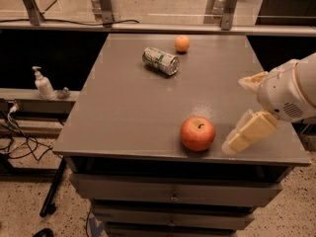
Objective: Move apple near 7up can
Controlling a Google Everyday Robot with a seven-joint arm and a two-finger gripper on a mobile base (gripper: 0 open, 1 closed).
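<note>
The red-orange apple stands near the front edge of the grey table, right of centre. The silver-and-green 7up can lies on its side toward the back of the table, well apart from the apple. My gripper comes in from the right, just right of the apple and close above the table. It is open and empty. One cream finger points down toward the table beside the apple, without touching it. The other finger is higher up.
A small orange fruit sits right of the can near the back edge. A metal rail with posts runs behind the table. A soap pump bottle stands on a lower shelf at left. Drawers are below the table's front.
</note>
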